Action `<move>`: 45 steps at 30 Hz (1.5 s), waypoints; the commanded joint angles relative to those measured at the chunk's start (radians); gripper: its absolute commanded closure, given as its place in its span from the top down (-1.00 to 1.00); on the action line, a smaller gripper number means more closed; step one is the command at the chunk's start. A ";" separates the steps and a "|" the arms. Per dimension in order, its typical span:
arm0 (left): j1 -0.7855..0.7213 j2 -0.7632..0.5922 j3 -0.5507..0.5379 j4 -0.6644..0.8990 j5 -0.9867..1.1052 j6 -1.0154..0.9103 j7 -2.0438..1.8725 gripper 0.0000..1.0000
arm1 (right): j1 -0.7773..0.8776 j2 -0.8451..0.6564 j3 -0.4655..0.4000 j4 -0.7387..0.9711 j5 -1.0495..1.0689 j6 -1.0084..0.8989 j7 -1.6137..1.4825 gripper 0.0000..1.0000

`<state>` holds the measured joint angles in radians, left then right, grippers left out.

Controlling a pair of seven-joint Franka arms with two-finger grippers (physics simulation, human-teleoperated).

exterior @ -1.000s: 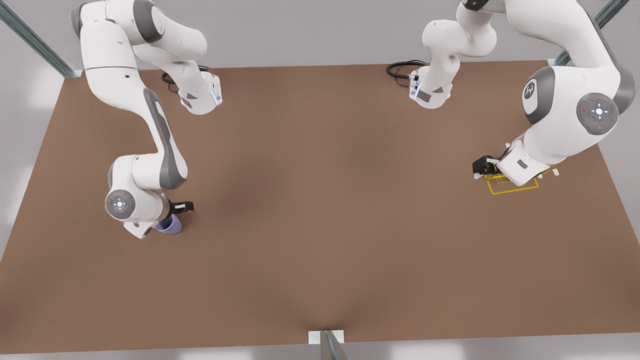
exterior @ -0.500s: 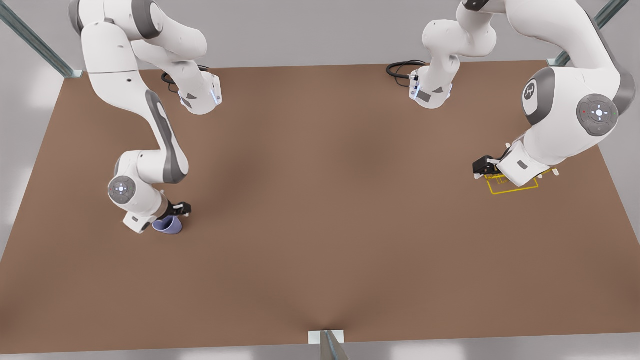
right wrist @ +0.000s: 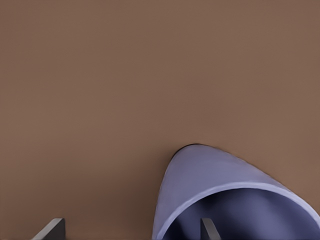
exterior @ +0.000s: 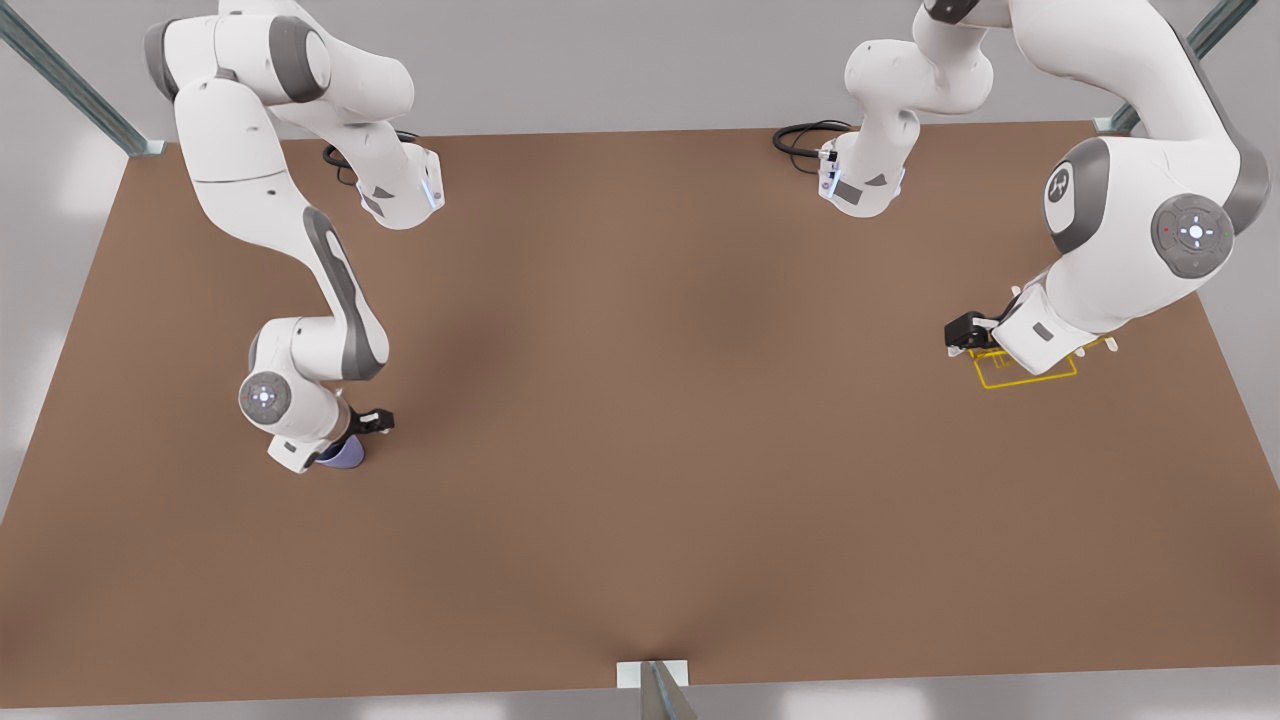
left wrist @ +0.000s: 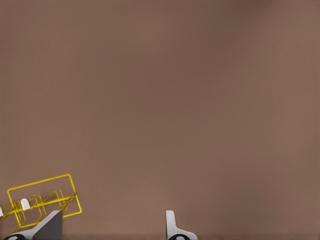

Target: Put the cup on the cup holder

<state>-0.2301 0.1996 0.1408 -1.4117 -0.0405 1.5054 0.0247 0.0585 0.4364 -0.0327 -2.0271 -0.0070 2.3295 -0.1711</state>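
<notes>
My right jaws [right wrist: 132, 231] stand spread at the cup [right wrist: 235, 197], one finger [right wrist: 209, 229] dipping inside its mouth and the other well outside the wall, gripping nothing yet. The cup stands on the table [exterior: 640, 420] at the front view's left, partly hidden there under my right wrist [exterior: 345, 455]. The risk I see is in the closing: I am set off to one side, so the jaws would pinch only one wall of the rim. A smooth, tapered wall may slip or tip as the fingers meet it, and the cup could roll away across the table. My right arm reaches down steeply, elbow bent, wrist low over the cup.

My left jaws [left wrist: 110, 226] are also spread and empty, hanging well above the table with the cup holder [left wrist: 40, 200] beside one finger [left wrist: 50, 225]. In the front view that yellow rack [exterior: 1025, 370] lies far across the table at the right, partly beneath my left hand, which waits there. If it stays so close, it could block the prongs when the cup arrives.
</notes>
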 commanded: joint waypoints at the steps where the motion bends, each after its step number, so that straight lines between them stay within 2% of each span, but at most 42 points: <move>1: 0.000 0.000 0.000 0.000 0.001 -0.002 0.000 1.00 | 0.000 0.001 -0.001 0.001 0.001 0.004 -0.038 0.42; 2: 0.000 0.000 0.000 0.000 0.001 -0.004 0.000 1.00 | 0.000 0.001 0.000 0.001 0.001 -0.010 -0.041 0.11; 3: 0.000 0.000 0.000 0.000 0.001 -0.004 0.000 1.00 | 0.000 0.001 0.000 0.001 0.001 -0.010 -0.041 0.02; 5: 0.000 0.000 0.000 0.000 0.001 -0.004 0.000 1.00 | -0.002 0.001 0.000 0.001 0.001 -0.010 -0.056 0.01; 8: 0.002 0.000 0.002 0.000 0.001 -0.004 0.001 1.00 | -0.003 -0.001 -0.001 0.002 0.001 -0.027 -0.067 -0.34; 14: 0.002 0.000 0.002 0.000 0.002 -0.004 0.001 1.00 | 0.000 -0.005 0.000 0.021 0.004 -0.064 -0.062 -0.57; 20: 0.003 0.000 0.002 0.002 0.001 -0.001 0.063 1.00 | 0.081 -0.007 0.011 0.103 0.039 -0.078 -0.065 -0.57; 21: 0.003 0.000 0.002 0.002 0.002 0.006 0.066 1.00 | 0.133 -0.011 0.011 0.139 0.100 -0.111 -0.065 -0.57; 22: 0.000 0.000 0.002 0.000 0.002 0.002 0.054 1.00 | 0.205 -0.012 0.004 0.255 0.179 -0.237 -0.061 -0.57; 23: 0.003 0.000 0.002 0.002 0.002 0.002 0.063 1.00 | 0.260 -0.007 0.004 0.337 0.245 -0.285 -0.057 -0.57; 26: 0.002 -0.002 0.002 0.002 0.001 -0.001 0.061 1.00 | 0.372 0.065 0.004 0.452 0.580 -0.271 -0.053 -0.57; 27: -0.003 0.000 0.002 0.002 0.002 -0.002 0.057 1.00 | 0.409 0.140 0.004 0.531 0.773 -0.269 -0.054 -0.57; 32: 0.012 0.001 0.002 0.000 0.004 0.002 0.066 1.00 | 0.500 0.318 0.010 0.686 1.286 -0.210 -0.108 -0.57; 35: 0.023 0.001 0.002 0.002 0.002 -0.004 0.064 1.00 | 0.589 0.513 0.011 0.867 1.585 -0.131 -0.295 -0.57; 39: 0.040 0.001 0.002 0.002 0.002 -0.004 0.060 1.00 | 0.710 0.596 0.005 0.941 1.745 -0.055 -0.375 -0.57; 40: 0.046 0.001 0.002 0.002 0.002 -0.004 0.058 1.00 | 0.716 0.648 0.004 0.981 1.757 -0.053 -0.407 -0.57; 45: 0.060 0.009 0.002 0.000 0.002 -0.004 0.063 1.00 | 0.748 0.711 0.000 0.993 1.759 -0.041 -0.413 -0.57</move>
<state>-0.1697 0.2079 0.1425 -1.4117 -0.0390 1.5029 0.0734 0.8026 1.1403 -0.0318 -1.0364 1.7226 2.2509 -0.4019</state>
